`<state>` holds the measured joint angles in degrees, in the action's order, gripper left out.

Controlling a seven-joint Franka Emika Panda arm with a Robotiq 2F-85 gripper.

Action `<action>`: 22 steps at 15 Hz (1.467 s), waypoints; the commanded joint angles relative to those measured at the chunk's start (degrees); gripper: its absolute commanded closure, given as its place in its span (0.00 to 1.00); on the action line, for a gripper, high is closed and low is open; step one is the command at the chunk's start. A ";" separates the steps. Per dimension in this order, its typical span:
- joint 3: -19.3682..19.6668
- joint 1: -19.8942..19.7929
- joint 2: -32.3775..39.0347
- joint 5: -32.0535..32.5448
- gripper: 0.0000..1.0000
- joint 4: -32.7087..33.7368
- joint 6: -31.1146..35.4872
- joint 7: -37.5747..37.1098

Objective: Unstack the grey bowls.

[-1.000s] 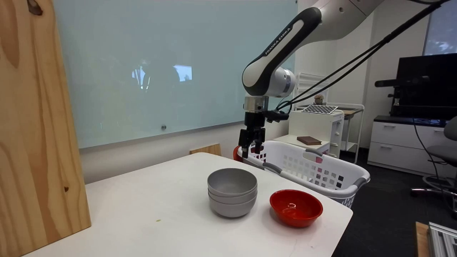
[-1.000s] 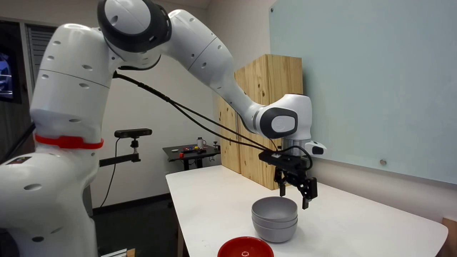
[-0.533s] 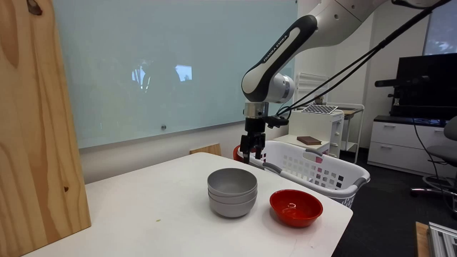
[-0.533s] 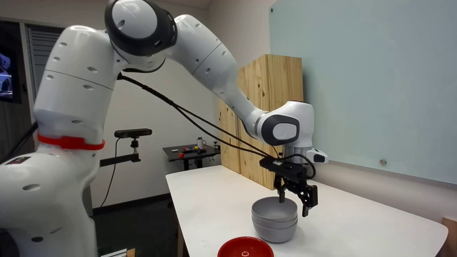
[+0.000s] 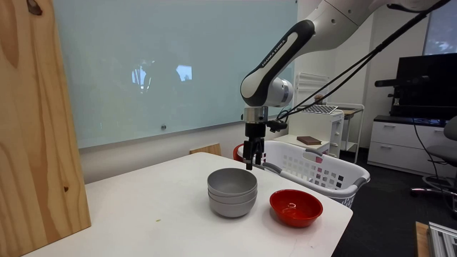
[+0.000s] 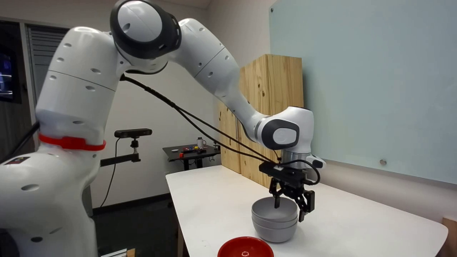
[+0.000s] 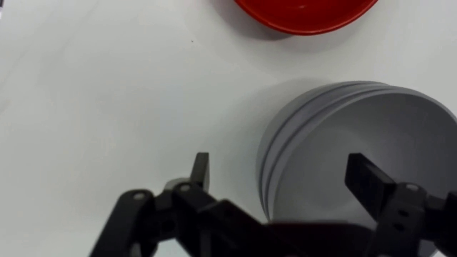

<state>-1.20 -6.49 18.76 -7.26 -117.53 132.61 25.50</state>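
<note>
Grey bowls [image 5: 232, 192]: three nested in one upright stack on the white table [image 5: 142, 207], in both exterior views.
Red bowl [image 5: 296, 208]: upright on the table, just beside the stack, apart from it.
Gripper [image 7: 279, 167]: black, pointing down at the stack, fingers spread well apart.
Finger placement: in the wrist view, one fingertip [image 7: 358, 171] lies over the top bowl's hollow, its partner outside over the table, with the stacked rims between.
Contact with rim: cannot be told.
Panda arm [image 6: 210, 60]: white, bent over the table.
Laundry basket [image 5: 339, 166]: white plastic, grey-handled, beside the table.
Pine box [image 6: 285, 78]: standing on the table beside the glass board [image 6: 357, 89].
</note>
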 commanded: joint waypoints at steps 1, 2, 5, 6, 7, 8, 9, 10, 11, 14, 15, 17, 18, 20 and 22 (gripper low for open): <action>-0.60 -0.97 3.56 0.84 0.27 3.15 -0.29 4.23; -0.57 -0.93 3.64 1.00 0.29 3.24 -0.42 4.48; -0.59 -1.00 3.83 1.10 0.54 3.54 -0.66 4.89; -0.59 -0.99 3.73 1.18 0.62 3.40 -0.56 5.03; -0.62 -0.99 3.65 1.16 0.69 3.32 -0.57 5.17; -0.63 -1.00 3.62 1.14 0.78 3.27 -0.43 5.26; -0.68 -1.07 3.60 0.92 0.84 3.23 -0.36 5.43; -0.79 -1.22 3.62 0.46 0.93 3.22 -0.38 5.61; -0.85 -1.30 3.55 0.21 0.99 3.15 -0.32 5.69; -0.97 -1.43 3.35 -0.03 1.00 3.12 -0.38 5.95; -0.96 -1.40 3.35 0.10 1.00 3.18 -0.40 5.90; -0.88 -1.19 3.47 0.60 0.74 3.44 -0.84 5.32; -0.88 -1.14 3.73 0.54 0.73 3.75 -1.09 4.99; -0.86 -1.05 4.46 0.53 0.60 4.52 -1.62 4.58; -0.95 -1.05 5.06 0.33 0.45 5.35 -2.59 4.43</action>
<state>-1.49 -6.78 19.80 -7.06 -115.88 130.68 27.59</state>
